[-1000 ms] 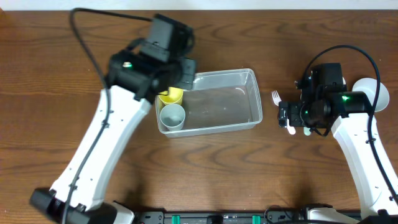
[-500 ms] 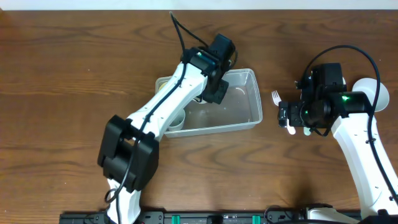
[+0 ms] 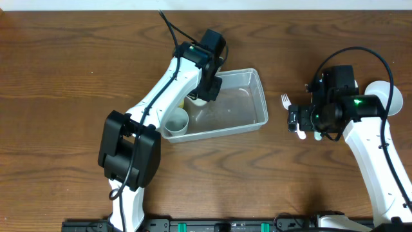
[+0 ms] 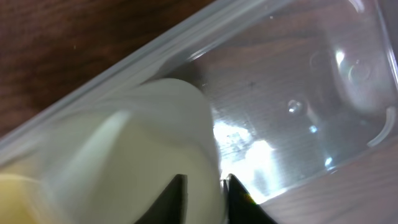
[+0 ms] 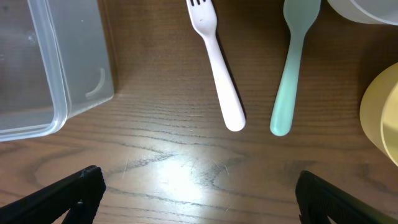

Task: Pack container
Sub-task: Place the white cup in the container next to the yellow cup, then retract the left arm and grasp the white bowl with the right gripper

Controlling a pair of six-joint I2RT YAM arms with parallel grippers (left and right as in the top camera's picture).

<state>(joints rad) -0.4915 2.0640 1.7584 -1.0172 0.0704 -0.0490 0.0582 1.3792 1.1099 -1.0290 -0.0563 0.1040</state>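
one grey cup (image 3: 177, 120) in the container (image 3: 244, 106), left jaws releasing a pale cup (image 4: 155, 137), right jaws released.

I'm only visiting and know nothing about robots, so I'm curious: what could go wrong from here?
The left pincer seems to be releasing a pale cup inside the container; it might shove the container or tip the cup. The fork and spoon lie close together below the open right pincer; a grab might catch both.
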